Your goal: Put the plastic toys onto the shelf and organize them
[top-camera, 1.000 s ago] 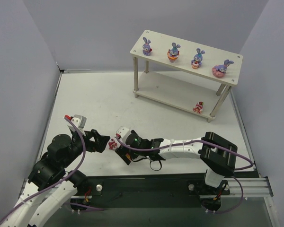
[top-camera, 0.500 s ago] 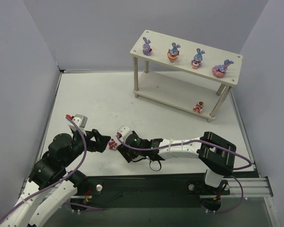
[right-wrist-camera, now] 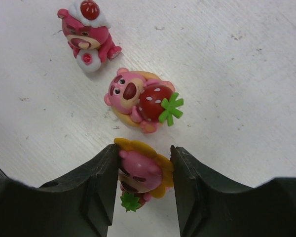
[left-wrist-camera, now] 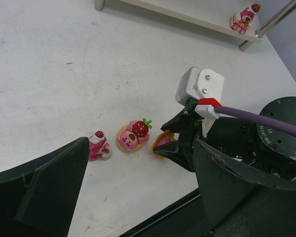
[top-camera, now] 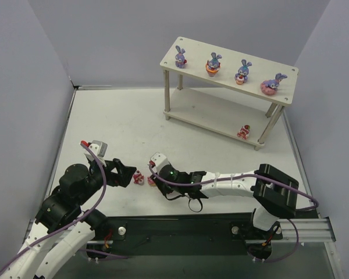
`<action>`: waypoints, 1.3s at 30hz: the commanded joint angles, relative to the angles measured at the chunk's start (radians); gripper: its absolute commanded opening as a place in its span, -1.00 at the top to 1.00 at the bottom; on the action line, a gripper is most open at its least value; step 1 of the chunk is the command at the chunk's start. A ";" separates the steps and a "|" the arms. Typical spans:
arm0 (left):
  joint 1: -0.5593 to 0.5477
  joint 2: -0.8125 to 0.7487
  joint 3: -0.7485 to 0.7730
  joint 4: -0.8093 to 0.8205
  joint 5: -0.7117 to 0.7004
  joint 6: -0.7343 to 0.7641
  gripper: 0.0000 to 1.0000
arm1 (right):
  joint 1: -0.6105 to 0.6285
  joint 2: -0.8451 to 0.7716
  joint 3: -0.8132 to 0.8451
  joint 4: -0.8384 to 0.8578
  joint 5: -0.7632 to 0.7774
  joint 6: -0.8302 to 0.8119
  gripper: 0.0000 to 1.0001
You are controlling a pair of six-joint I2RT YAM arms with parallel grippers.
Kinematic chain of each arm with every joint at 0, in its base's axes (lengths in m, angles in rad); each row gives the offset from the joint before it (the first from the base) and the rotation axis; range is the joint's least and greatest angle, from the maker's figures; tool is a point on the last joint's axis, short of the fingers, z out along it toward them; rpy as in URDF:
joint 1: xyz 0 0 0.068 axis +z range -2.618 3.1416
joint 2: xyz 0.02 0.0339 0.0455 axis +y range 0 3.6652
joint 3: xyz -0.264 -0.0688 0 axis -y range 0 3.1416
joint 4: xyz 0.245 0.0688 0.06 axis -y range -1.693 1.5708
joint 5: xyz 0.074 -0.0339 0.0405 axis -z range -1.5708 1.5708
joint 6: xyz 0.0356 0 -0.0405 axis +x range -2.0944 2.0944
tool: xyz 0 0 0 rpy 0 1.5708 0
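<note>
The right hand (right-wrist-camera: 140,170) is low over the table (top-camera: 116,116), pinching a little pink bear on a yellow flower base (right-wrist-camera: 140,174) between its two fingers, one pressed to each side of it. Just past its fingertips lies a pink bear hugging a strawberry (right-wrist-camera: 138,101), and beyond that sits a pink bear with a cherry-topped white cap (right-wrist-camera: 87,37). The left hand (top-camera: 127,172) faces them from the opposite side, fingers spread wide, holding nothing. Well away from both hands stands the wooden shelf (top-camera: 189,67), with four purple bunnies (top-camera: 214,63) along its top board and one pink figurine (top-camera: 243,131) on the lower board.
</note>
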 commanded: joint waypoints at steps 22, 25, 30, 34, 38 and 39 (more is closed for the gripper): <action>-0.004 0.048 -0.103 0.226 0.083 -0.087 -0.90 | -0.491 -0.166 -0.175 0.628 0.369 -0.302 0.61; -0.004 0.063 -0.109 0.245 0.092 -0.088 -0.90 | -0.542 -0.093 -0.136 0.705 0.367 -0.348 0.60; -0.004 0.092 -0.118 0.271 0.109 -0.085 -0.90 | -0.608 0.006 -0.092 0.846 0.372 -0.390 0.56; -0.004 0.103 -0.123 0.274 0.109 -0.078 -0.90 | -0.652 0.054 -0.093 0.916 0.340 -0.390 0.54; -0.004 0.106 -0.129 0.272 0.106 -0.079 -0.90 | -0.694 0.074 -0.093 0.958 0.309 -0.368 0.53; -0.004 0.108 -0.130 0.271 0.105 -0.078 -0.90 | -0.703 0.076 -0.095 0.959 0.298 -0.364 0.53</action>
